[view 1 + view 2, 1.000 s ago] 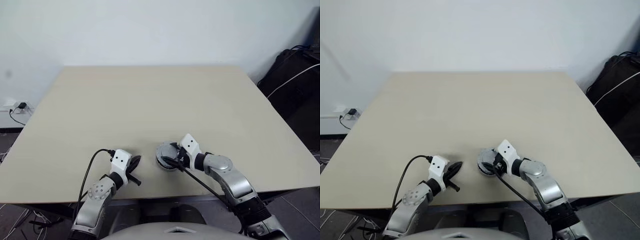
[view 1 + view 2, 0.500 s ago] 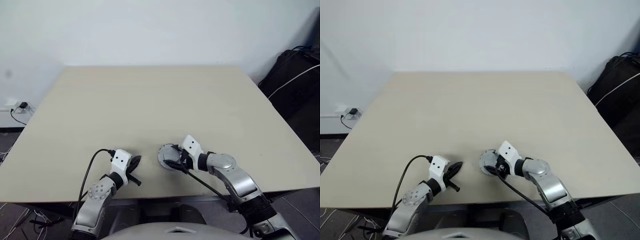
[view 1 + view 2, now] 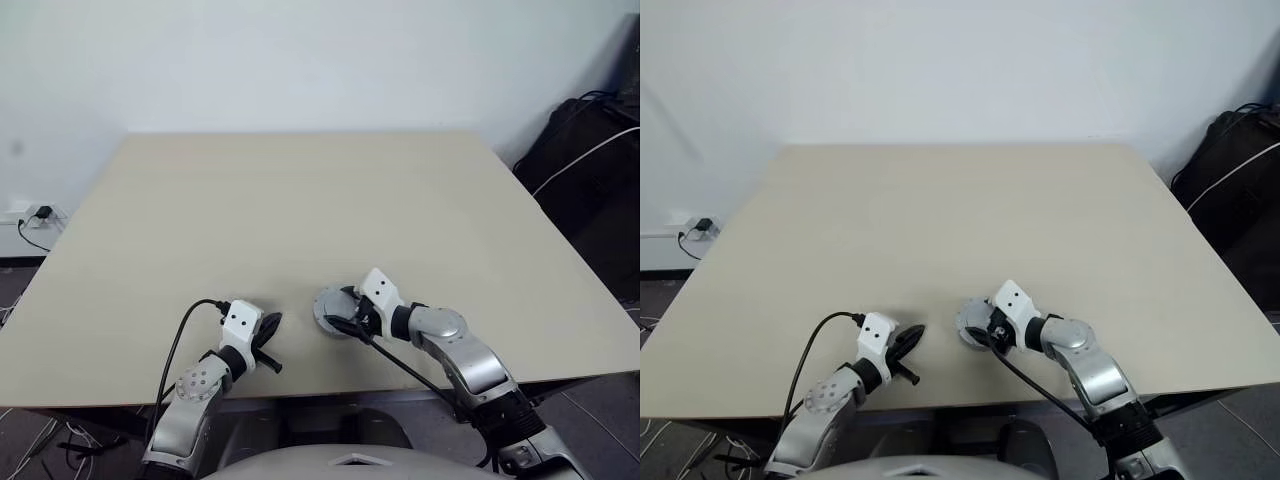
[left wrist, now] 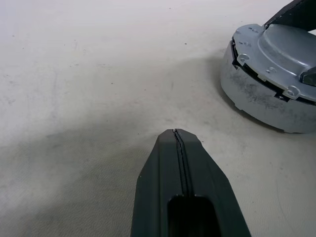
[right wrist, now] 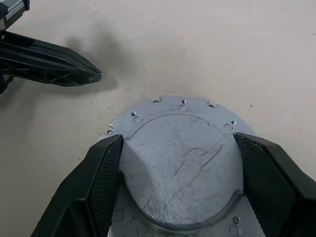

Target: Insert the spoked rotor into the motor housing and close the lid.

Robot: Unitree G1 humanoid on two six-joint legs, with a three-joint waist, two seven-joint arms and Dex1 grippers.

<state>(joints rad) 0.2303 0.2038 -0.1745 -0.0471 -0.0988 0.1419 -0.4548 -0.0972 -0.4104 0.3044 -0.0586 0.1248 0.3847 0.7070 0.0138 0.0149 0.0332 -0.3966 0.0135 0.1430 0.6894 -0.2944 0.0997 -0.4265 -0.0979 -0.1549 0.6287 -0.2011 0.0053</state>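
**Grey lid gripped on the housing**

Your right gripper (image 5: 177, 163) spans the lid (image 5: 180, 158), fingers against its opposite edges, atop the motor housing (image 4: 261, 101) near the table's (image 3: 300, 200) front edge. Your left gripper (image 4: 177, 136), pressed together, hovers just beside it.

beige table (image 3: 300, 200), black bag (image 3: 585, 160), wall socket (image 3: 30, 212)

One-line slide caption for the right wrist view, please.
Right pincer straddles the grey lid on the table; shut left pincer waits alongside.

Scratched grey lid (image 5: 180, 163), black tools, beige table (image 3: 300, 210).
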